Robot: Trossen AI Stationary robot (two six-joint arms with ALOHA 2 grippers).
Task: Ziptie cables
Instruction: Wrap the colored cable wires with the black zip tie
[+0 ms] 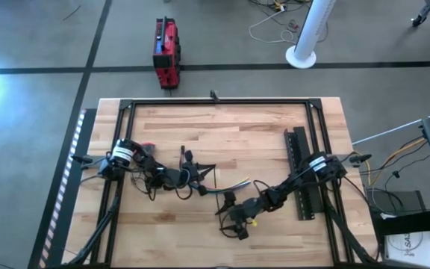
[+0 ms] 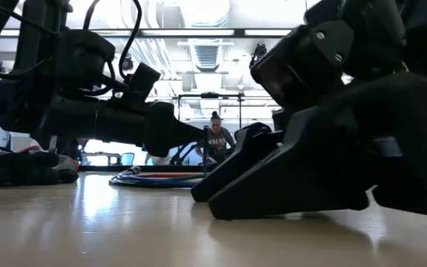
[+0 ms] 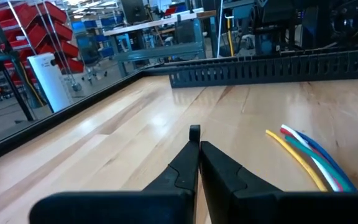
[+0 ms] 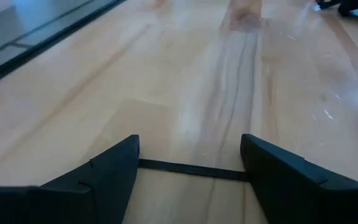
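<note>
Here, ziptie point(image 4: 191, 168) between right gripper point(image 4: 190, 163) jaws

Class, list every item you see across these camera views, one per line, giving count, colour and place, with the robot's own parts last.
cables: one bundle, yellow, green, blue, white and red, mid-table between the arms
ziptie: one, black, flat on the wood between the right claw's fingers
perforated bar: one, black, table's right side
table: one, light wood
toolbox: one, red, floor beyond table
person: one, room behind
left claw: shut, holding the ziptie's end, low over the table
right claw: open, straddling the ziptie
</note>
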